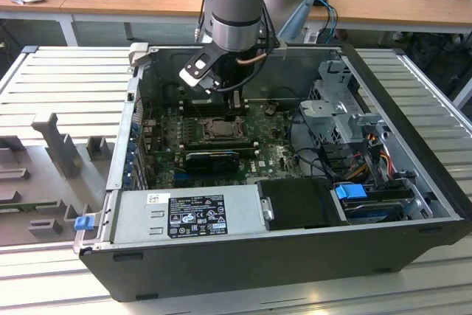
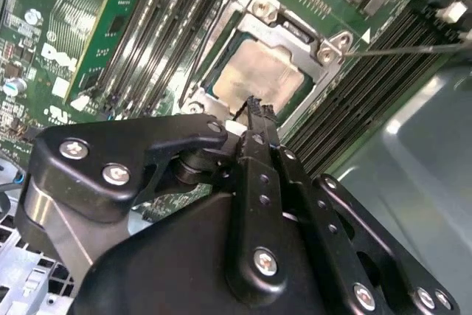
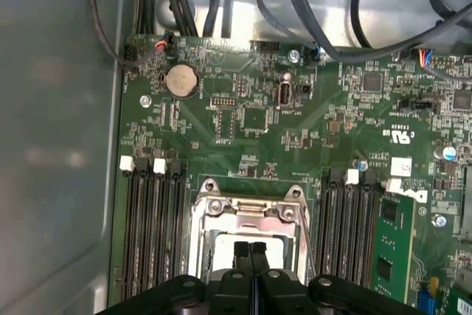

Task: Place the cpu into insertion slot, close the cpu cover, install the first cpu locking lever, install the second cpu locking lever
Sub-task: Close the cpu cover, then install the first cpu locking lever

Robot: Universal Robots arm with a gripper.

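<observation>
Gripper (image 3: 249,250) jaws are pressed together, with no gap and nothing pinched between them that I can make out, so it works here as a narrow pushing tip, not as a clamp. It hangs directly over the insertion slot (image 1: 219,129), with its tips low above one side of the slot in the second wrist view. This placement suggests it is there to bear down on what lies in the slot. The cpu (image 2: 258,71) already sits inside the slot, its pale metal top flat and square to the frame. The cpu cover (image 3: 284,215) lies down around the cpu, which shows through the cover's window. A thin locking lever (image 2: 405,49) runs out from one corner of the slot, away over the memory slots (image 3: 151,219) beside it. It looks unlatched, so the cover is probably held down only by its own weight and whatever the tips press on. Whether the tips touch the chip or hover just above it I cannot tell. The memory slots flank the slot on two sides, on the green motherboard (image 3: 251,119)
</observation>
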